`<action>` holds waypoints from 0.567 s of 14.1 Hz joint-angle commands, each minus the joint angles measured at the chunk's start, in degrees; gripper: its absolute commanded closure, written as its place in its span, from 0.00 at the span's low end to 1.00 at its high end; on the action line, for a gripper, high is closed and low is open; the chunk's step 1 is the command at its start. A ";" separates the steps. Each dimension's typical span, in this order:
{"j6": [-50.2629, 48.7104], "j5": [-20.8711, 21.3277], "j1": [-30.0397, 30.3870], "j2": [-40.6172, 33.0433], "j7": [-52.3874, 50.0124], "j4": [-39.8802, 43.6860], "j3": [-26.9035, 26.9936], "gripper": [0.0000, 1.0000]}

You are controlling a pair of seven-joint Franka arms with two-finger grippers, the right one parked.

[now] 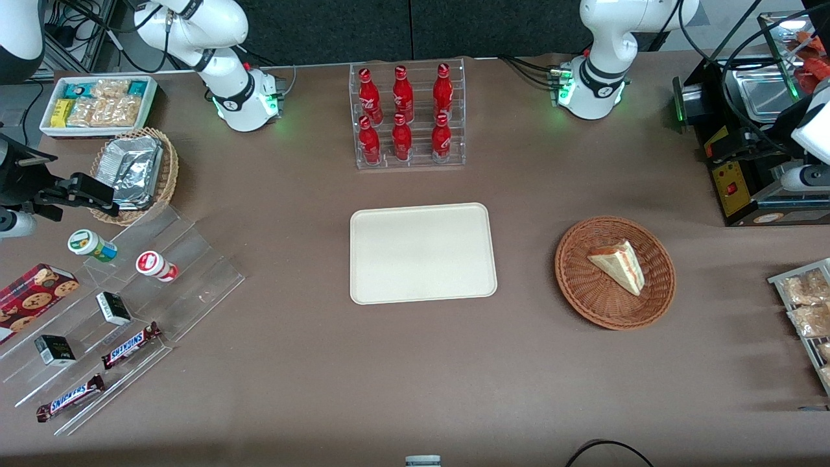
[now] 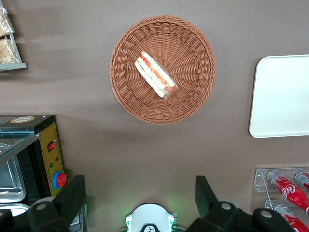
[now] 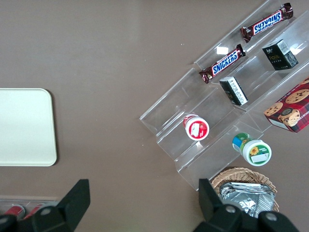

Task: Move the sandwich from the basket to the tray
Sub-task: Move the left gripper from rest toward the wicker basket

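Observation:
The sandwich [image 1: 619,263], a pale bread wedge with a red and green filling, lies in the reddish-brown wicker basket [image 1: 583,285]. The cream tray [image 1: 421,253] lies flat beside the basket, toward the parked arm's end, with nothing on it. In the left wrist view my gripper [image 2: 140,198] is open and holds nothing, its fingers [image 2: 72,198] wide apart. It hangs high above the table, farther from the front camera than the basket, with the sandwich [image 2: 155,76], basket [image 2: 193,92] and tray [image 2: 282,96] all well below it.
A clear rack of red bottles [image 1: 408,117] stands farther back than the tray. A black machine [image 1: 746,162] and a rack of snack packets [image 1: 804,305] stand toward the working arm's end. A stepped clear display [image 1: 130,311] with snacks lies toward the parked arm's end.

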 commanded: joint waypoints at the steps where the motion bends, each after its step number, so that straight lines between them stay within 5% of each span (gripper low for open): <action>1: -1.15 -0.10 -0.51 -0.04 -0.19 1.03 0.13 0.00; 8: 10.69 0.08 -0.68 0.14 -1.50 -9.32 -0.48 0.00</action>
